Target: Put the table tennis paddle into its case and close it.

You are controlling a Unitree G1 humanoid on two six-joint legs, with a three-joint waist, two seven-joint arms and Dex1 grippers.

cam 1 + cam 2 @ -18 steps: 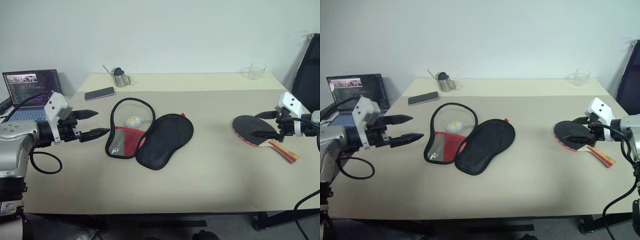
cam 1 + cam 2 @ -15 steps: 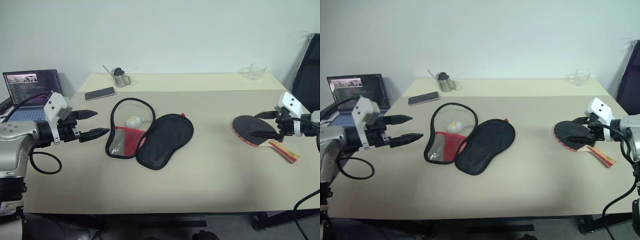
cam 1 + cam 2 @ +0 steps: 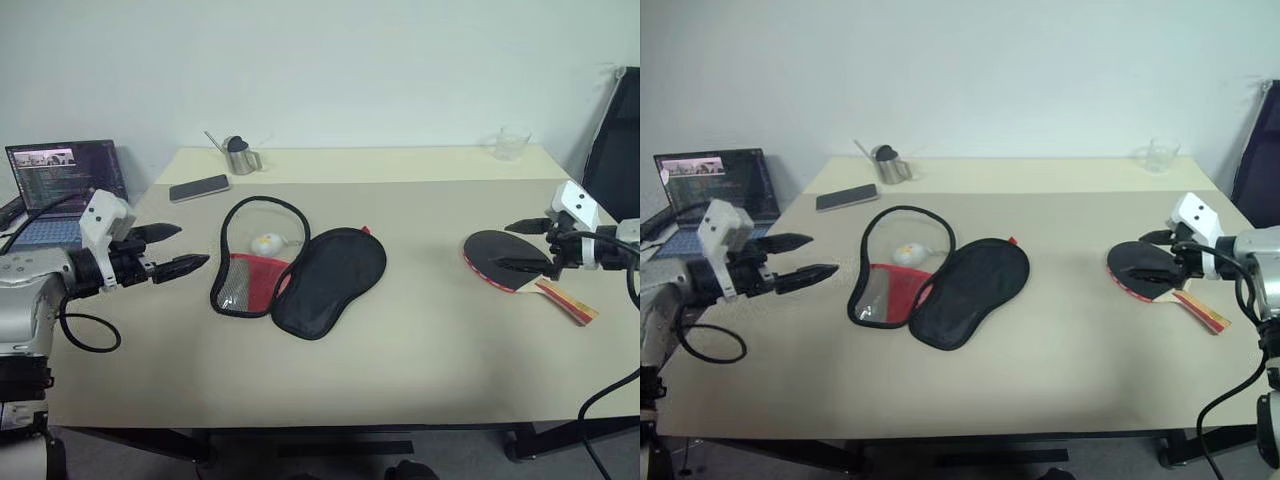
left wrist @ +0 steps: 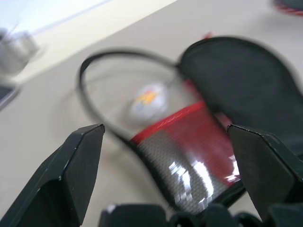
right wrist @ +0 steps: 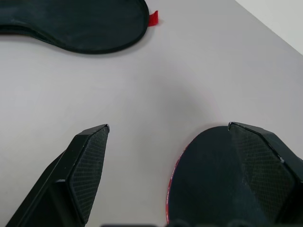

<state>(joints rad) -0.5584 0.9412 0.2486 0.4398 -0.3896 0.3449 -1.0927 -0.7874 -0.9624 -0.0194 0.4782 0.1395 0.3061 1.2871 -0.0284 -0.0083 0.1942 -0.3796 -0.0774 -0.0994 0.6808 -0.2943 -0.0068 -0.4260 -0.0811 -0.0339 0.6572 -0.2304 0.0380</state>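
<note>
holding both arms out over the table (image 3: 420,350), i have my left gripper (image 3: 168,249) at the near left side, fingers spread wide and empty, aimed toward the case (image 3: 300,265). the case lies unzipped in the middle of the table, just to the right of that gripper: its black flap folded open to the right, the black-rimmed half with mesh and red lining to the left, a small white and yellow thing (image 3: 267,242) resting inside it. my right gripper (image 3: 520,246) hangs by the right edge, fingers spread apart and holding nothing, just above the table tennis paddle (image 3: 505,261). the paddle lies flat, black face up, its striped handle pointing to the near right. paddle and case lie well apart.
</note>
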